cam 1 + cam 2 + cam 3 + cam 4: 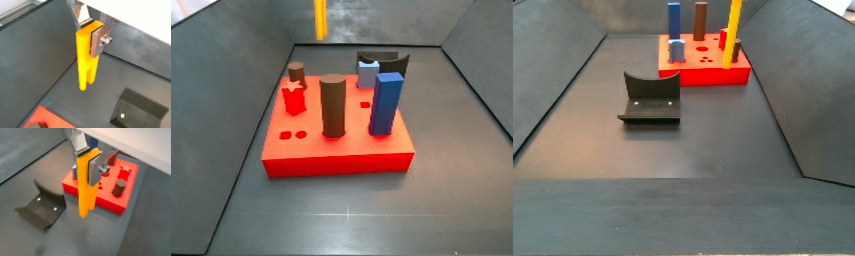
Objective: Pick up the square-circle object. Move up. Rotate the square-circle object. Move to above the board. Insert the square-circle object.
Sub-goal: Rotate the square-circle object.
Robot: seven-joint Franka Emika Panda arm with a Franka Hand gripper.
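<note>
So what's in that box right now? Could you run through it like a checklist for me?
Surface: dark floor, bare apart from the items below.
Job's things: yellow piece held upright, legs down, off the floor; red board on the floor, with open holes in its top.
Clutter: brown cylinder, blue post, red star peg and other small pegs stand in the board.
Gripper: gripper shut on the yellow piece's top end, above the floor beside the board.
Fixture: dark bracket on the floor, apart from the board.
Cables: nothing seen.
Surroundings: dark sloping walls around the floor.
</note>
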